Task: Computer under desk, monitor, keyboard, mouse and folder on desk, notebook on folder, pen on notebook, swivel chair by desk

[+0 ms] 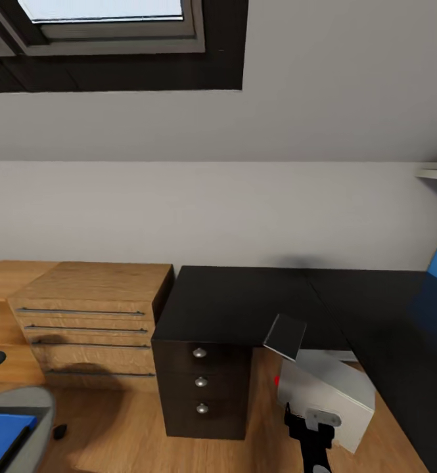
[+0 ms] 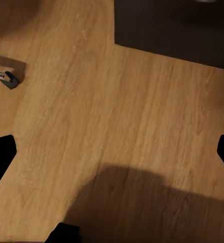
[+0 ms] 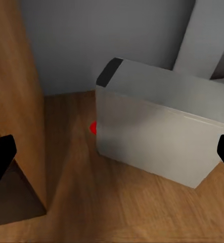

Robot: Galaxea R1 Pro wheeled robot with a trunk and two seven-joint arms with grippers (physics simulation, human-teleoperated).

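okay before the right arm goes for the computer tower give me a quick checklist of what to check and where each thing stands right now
1. Right gripper open, fingers wide: ok.
2. Computer in front of the right gripper: ok.
3. Computer fully under the desk: not ok; it sits tilted, a corner poking above the desk edge.
4. Drawer unit apart from the computer: ok.
5. Folder off the swivel chair: not ok.
6. Left gripper empty, over bare floor: ok.

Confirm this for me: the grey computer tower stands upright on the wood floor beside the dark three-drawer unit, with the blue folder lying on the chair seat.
One detail is wrong. The head view shows the computer tilted, leaning over at an angle, not standing upright. The rest holds: it sits on the floor beside the dark three-drawer unit, and the blue folder lies on the chair seat.
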